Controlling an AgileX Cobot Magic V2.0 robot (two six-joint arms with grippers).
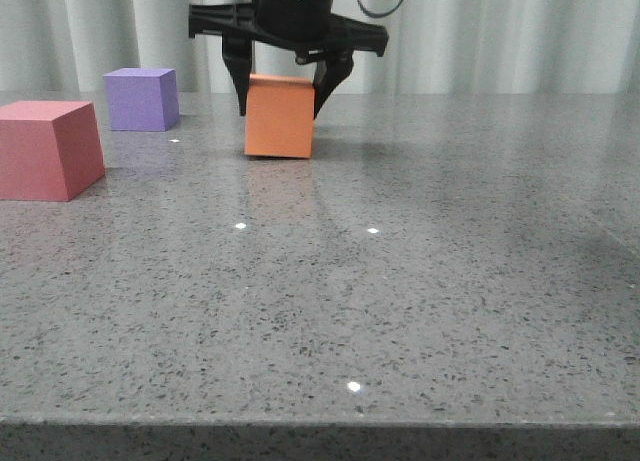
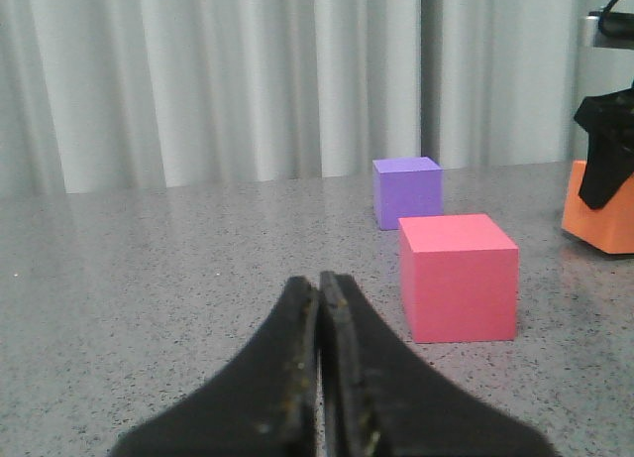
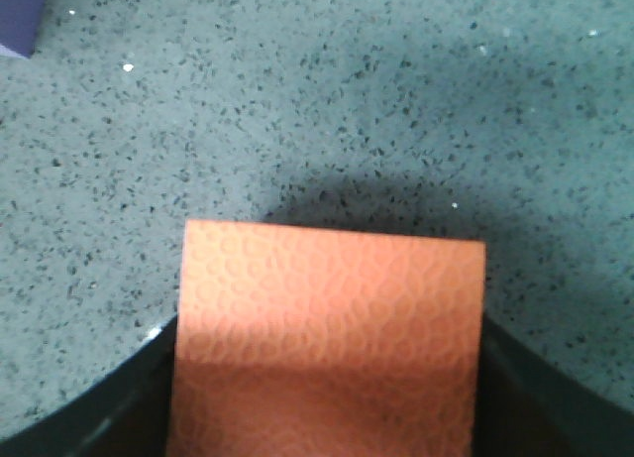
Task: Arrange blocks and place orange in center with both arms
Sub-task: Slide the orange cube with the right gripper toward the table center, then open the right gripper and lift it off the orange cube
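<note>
The orange cube sits on the grey speckled table, clamped between the fingers of the right gripper. To its left stand the purple cube and, nearer the camera, the pink-red cube. The left gripper has its fingers pressed together, holding nothing.

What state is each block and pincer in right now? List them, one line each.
orange cube: upright on the table, gripped between the right pincer's fingers.
pink-red cube: resting flat on the table, free, untouched.
purple cube: resting flat on the table behind the pink-red cube, free.
right pincer: shut on the orange cube, one finger on each side.
left pincer: shut, empty, fingers pressed together.
</note>
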